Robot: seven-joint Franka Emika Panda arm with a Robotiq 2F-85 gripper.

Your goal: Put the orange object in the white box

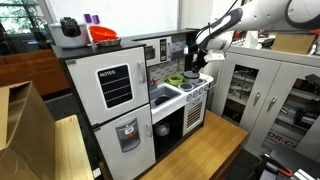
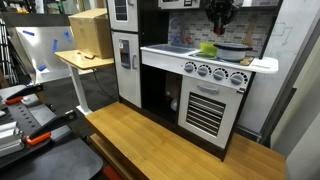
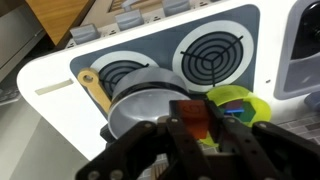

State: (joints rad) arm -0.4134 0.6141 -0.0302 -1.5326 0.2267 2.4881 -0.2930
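Claw [image 3: 197, 128]: my jaws closed on the orange object [image 3: 193, 112], a small blocky piece held over the stove | below: round metal pot [image 3: 140, 100], flat wooden utensil [image 3: 95, 90] | beside: glossy green bowl [image 3: 245, 103] | base: smooth white stovetop [image 3: 55, 85], ringed burners.

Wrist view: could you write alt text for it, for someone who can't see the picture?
A dark robot pincer holds an orange object above a white toy stove. Beneath it stand a silver pot, a wooden utensil and a green bowl, near two round burners.
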